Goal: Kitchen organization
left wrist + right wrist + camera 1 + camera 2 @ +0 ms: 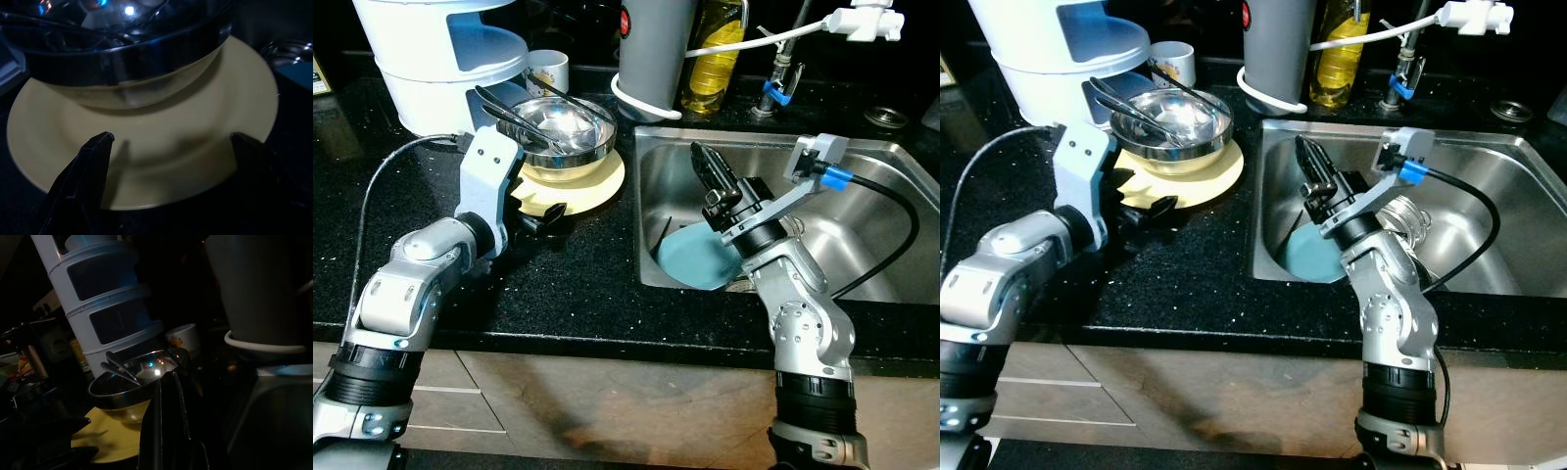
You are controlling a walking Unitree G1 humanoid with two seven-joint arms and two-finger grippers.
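The left tool [171, 142] is sitting spread at the near rim of the yellow plate [597, 186] on the black worktop [578, 284]; a steel bowl [563, 127] is resting on it; at 3 o'clock, the right tool [710, 171] is hovering pressed together over the sink [862, 176], above a blue plate [690, 264].

Just ahead of the left pincer [540, 217]: one yellow plate [597, 183], one steel bowl [570, 130] stacked on it, and two metal utensils [514, 117] in the bowl. Past these, one white mug [548, 70]. Under the right pincer [710, 168]: one blue plate [697, 259]. Beyond it: one oil bottle [715, 54].
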